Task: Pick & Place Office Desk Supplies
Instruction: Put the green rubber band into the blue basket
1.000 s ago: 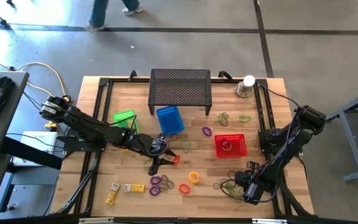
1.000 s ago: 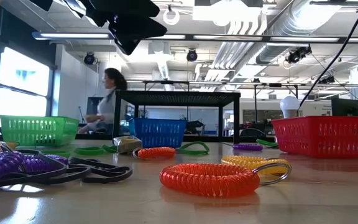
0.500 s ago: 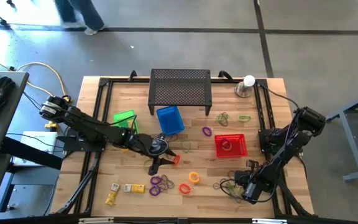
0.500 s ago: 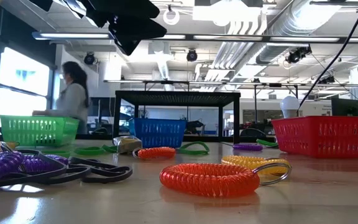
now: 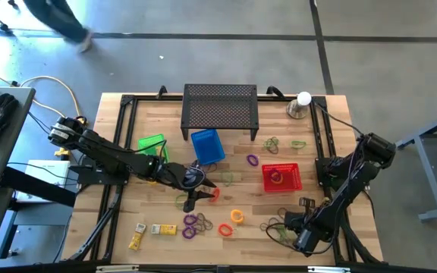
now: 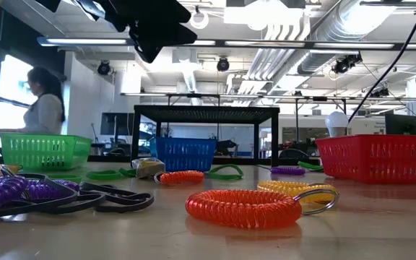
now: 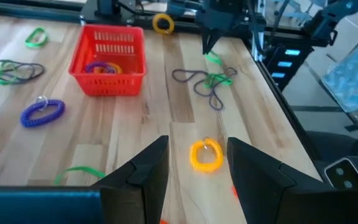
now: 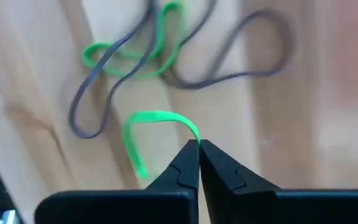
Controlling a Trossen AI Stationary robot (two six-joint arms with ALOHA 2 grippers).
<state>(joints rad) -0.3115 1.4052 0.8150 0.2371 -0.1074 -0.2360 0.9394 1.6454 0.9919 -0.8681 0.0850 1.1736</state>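
Note:
My right gripper [image 8: 197, 148] is near the table's near right corner [image 5: 300, 233], pointing down, and is shut on a thin green rubber band [image 8: 154, 127]. Under it a tangle of grey and green bands [image 8: 166, 56] lies on the wood. My left gripper [image 7: 197, 171] hovers open above the middle of the table [image 5: 202, 191], touching nothing. A yellow-orange coil [image 7: 205, 154] lies on the table beyond its fingers, and a red-orange coil [image 5: 215, 195] lies beside it. Purple coils [image 5: 196, 224] and yellow packets [image 5: 154, 229] rest near the front edge. My right gripper pinches the green band at one bend of its loop [image 8: 190, 134] between its two fingertips, coming from above and pointing down. The rest of the band curves away slack below the tips. Whether its free end touches the table, I cannot tell.
Green [image 5: 152, 143], blue [image 5: 207, 145] and red [image 5: 281, 177] baskets stand mid-table. A black perforated stand [image 5: 220, 110] and a silver cup with a white ball [image 5: 300, 105] are at the far edge. More loops [image 5: 275, 142] lie right of the blue basket. A person walks beyond the table.
My right gripper has risen a little and drawn toward the table's near edge, and the green band has come away from the tangle with it. The person beyond the table has walked toward the left.

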